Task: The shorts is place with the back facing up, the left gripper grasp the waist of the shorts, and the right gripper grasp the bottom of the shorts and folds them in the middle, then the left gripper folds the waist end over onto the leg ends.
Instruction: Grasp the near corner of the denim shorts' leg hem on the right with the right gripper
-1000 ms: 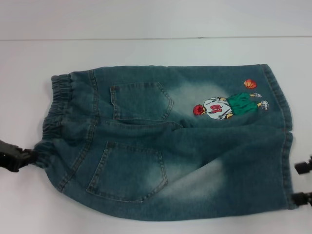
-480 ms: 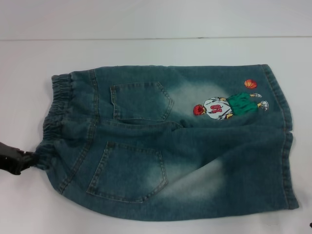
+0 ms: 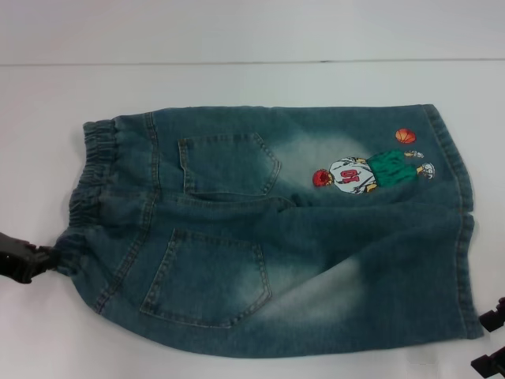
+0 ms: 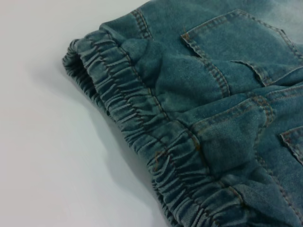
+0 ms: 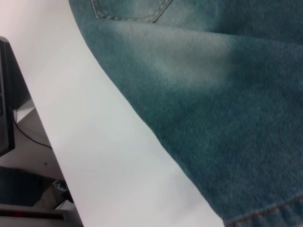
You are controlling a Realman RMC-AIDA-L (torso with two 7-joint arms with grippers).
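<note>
The white table (image 3: pixel 237 79) carries the shorts (image 3: pixel 276 229), spread flat with the back pockets up, waist toward the robot's left and legs toward its right. Only the head view takes in the whole garment, including the embroidered basketball player (image 3: pixel 367 172) on the far leg near the hem. The waist of the shorts (image 4: pixel 142 123) fills the left wrist view, its gathered elastic wrinkled all along; that view shows no claw. In the head view the left gripper (image 3: pixel 49 257) pinches the near corner of the waist, which bunches at its tips. The right gripper (image 3: pixel 491 341) sits just beside the near leg's hem (image 3: pixel 472 272), fingers spread, apart from the cloth. The right wrist view adds that hem's stitched corner (image 5: pixel 265 218).
</note>
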